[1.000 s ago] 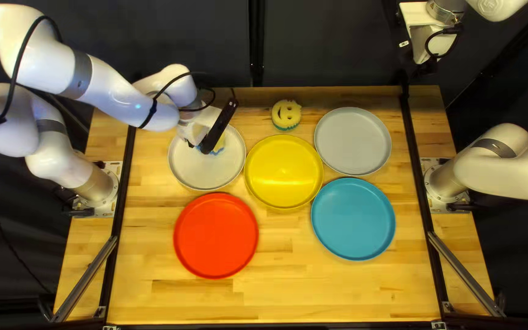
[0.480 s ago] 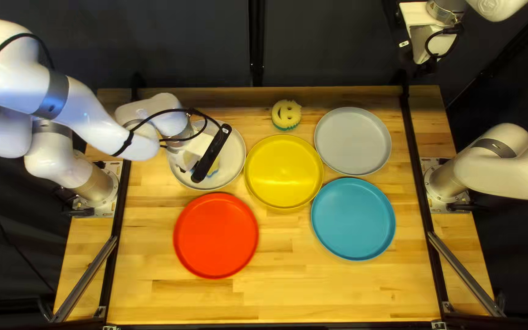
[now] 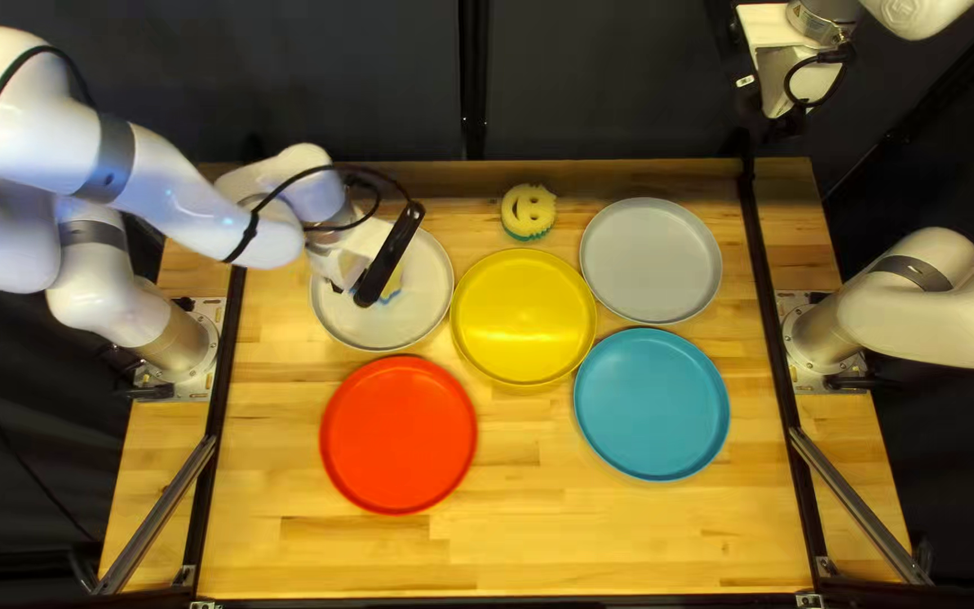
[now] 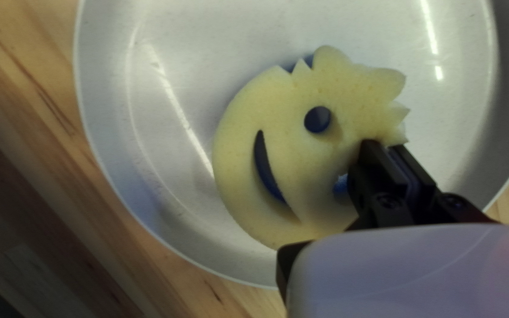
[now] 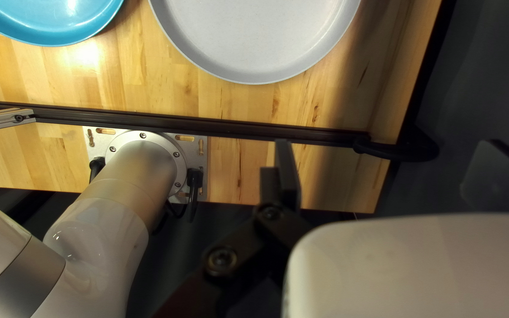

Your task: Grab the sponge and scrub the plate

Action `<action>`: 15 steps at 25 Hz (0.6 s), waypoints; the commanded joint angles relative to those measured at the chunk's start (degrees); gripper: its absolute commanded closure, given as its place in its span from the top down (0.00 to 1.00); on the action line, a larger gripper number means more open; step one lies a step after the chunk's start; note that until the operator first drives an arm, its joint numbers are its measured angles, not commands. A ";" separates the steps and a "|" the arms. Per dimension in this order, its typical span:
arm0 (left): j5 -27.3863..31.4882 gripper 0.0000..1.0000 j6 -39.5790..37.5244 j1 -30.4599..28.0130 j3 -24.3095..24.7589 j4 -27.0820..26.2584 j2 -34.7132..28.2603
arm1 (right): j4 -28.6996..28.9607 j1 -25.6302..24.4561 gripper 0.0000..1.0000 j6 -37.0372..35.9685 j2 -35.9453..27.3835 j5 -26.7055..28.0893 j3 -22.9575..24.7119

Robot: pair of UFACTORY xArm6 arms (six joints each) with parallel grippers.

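A round, pale yellow foam sponge (image 4: 284, 153) with a blue underside, a cut-out smile and a jagged fringe, is seen within a round, shallow, off-white plate (image 4: 166, 176). It is pinched near its fringed edge by the left gripper (image 4: 388, 144), whose black fingers are drawn close together on the foam. The right gripper (image 5: 391, 156) is spread wide and empty, well apart from the sponge.

Scrubbing appears to be the step in hand. It is best done with light, even downward pressure, so that the blue side is kept flat; whether full contact is made cannot be told. Because the sponge is held off-centre, its free side may lift or fold, so short, overlapping strokes are advised. The raised rim should be approached gently, lest the plate be pushed into the round yellow plate (image 3: 523, 318) beside it or the round red plate (image 3: 398, 435) nearby.
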 commanded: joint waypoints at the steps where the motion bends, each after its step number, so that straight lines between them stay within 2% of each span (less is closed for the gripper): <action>1: -0.18 0.00 -0.57 -1.14 0.30 0.00 -0.10 | 0.00 0.00 1.00 0.00 0.00 0.00 0.00; 10: -4.17 0.00 -7.57 -10.69 8.37 -2.20 -5.66 | 0.00 0.00 1.00 0.00 0.00 0.00 0.00; 15: -5.50 0.00 -9.72 -14.09 10.89 -3.44 -7.53 | 0.00 0.00 1.00 0.00 0.00 0.00 0.00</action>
